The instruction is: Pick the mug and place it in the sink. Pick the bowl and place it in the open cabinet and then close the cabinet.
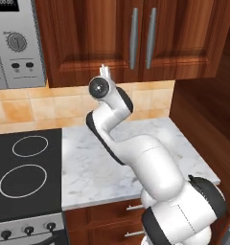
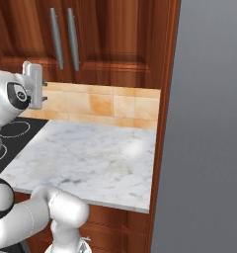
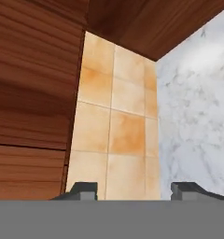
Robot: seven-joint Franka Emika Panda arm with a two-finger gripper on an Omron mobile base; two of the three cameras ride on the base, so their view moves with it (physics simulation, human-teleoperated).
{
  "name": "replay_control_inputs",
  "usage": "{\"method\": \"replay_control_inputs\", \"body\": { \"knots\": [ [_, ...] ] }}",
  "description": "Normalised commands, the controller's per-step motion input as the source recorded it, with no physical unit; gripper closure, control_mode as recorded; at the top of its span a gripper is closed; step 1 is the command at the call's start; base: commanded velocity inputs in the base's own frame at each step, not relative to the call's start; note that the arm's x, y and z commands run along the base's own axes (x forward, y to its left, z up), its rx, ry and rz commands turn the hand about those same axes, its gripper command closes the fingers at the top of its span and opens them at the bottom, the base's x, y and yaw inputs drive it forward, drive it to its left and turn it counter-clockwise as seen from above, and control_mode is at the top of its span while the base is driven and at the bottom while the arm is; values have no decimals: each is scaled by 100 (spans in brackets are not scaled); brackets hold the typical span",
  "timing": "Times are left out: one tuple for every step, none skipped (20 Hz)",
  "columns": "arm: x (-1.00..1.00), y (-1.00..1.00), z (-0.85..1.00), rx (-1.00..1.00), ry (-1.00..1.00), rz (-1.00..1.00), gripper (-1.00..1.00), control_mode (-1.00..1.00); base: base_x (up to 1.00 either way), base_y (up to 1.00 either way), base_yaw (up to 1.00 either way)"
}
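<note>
Two dark fingertips [image 3: 86, 189] of the tool [image 3: 135, 190] stand apart at the bottom of the hand view with nothing between them, so the tool is partly open, holding and touching nothing. It is raised beside the tiled backsplash [image 3: 114, 126], just under the lower edge of the cabinet [image 1: 136, 38], with the marble tabletop [image 1: 107, 162] running off to one side. In the base views the hand sits high against the wall below the cabinet, whose two doors look shut, their silver bar handles [image 1: 142, 38] side by side. Further out lie the black stovetop [image 1: 26, 167] with its ring marks, a microwave panel [image 1: 16, 43] above it, and wooden drawers [image 1: 112, 220] under the tabletop. The mug, bowl and sink are not in sight here, so where they are I cannot tell; with both doors shut, the task may well be at or near its end. As a judgement only: a ceramic bowl would be stiff, fairly heavy, smooth and breakable, best pinched over its rim wall; a small mug would be light and is best taken across its body or rim. The cabinet door is rigid and swings on hinges, best pushed on its flat face near the handle.
</note>
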Motion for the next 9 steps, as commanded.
{"method": "replay_control_inputs", "body": {
  "knots": [
    [100, 9, 0, 0, 0, 0, -100, -100, 0, 0, 0],
    [100, 8, -1, 0, 0, 0, -100, -100, 0, 0, 0],
    [100, 6, -4, 0, 2, 0, -100, -100, 0, 0, 0],
    [100, 4, -4, 0, 7, 0, -100, -100, 0, 0, 0],
    [77, 0, 1, 2, 17, -1, -100, -100, 0, 0, 0],
    [59, -1, 25, 6, 26, -1, -100, -100, 0, 0, 0],
    [34, -3, 39, 5, 24, 0, -100, -100, 0, 0, 0],
    [22, -10, 45, 7, 23, 0, -100, -100, 0, 0, 0],
    [11, -11, 52, 6, 21, 0, -100, -100, 0, 0, 0]
  ]
}}
